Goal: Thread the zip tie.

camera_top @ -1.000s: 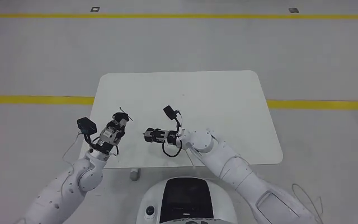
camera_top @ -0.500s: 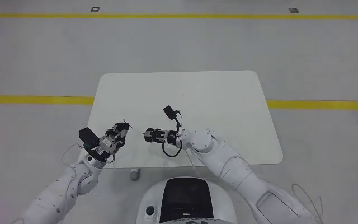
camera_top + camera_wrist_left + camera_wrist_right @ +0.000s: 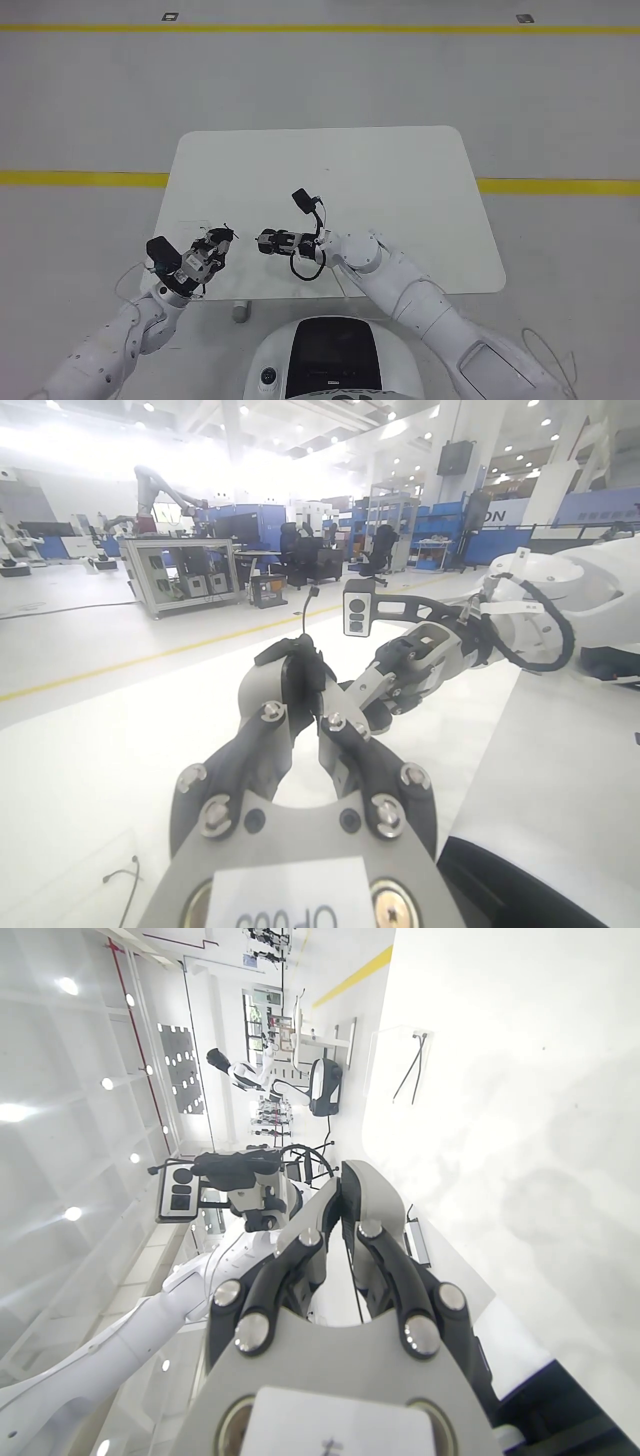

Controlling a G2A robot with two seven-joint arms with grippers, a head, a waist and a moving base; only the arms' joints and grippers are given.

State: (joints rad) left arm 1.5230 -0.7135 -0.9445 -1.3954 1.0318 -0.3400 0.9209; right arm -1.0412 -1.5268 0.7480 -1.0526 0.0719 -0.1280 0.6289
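Risk first: zip tie (image 3: 306, 615) is clamped in left gripper (image 3: 304, 662) by a short stretch only. Most of it stands free, so it can flex or roll in the grip if anything nudges it. I judge a small twist there puts the head's slot off line and the threading misses. Right gripper (image 3: 344, 1188) sits just beside the left one over the near part of the table (image 3: 400, 170), jaws pressed together. A thin dark line runs between them; I can't tell if that's a strap. With the two this near, a careless closing move could knock the tie or clash the grippers. Orientation: the tie's long axis stands across the left gripper's own line, rising past its tips, slightly curved, square head at the free end. From above it slants from far left to near right across the fingertips. Spare ties (image 3: 415, 1068) lie close together on the table.
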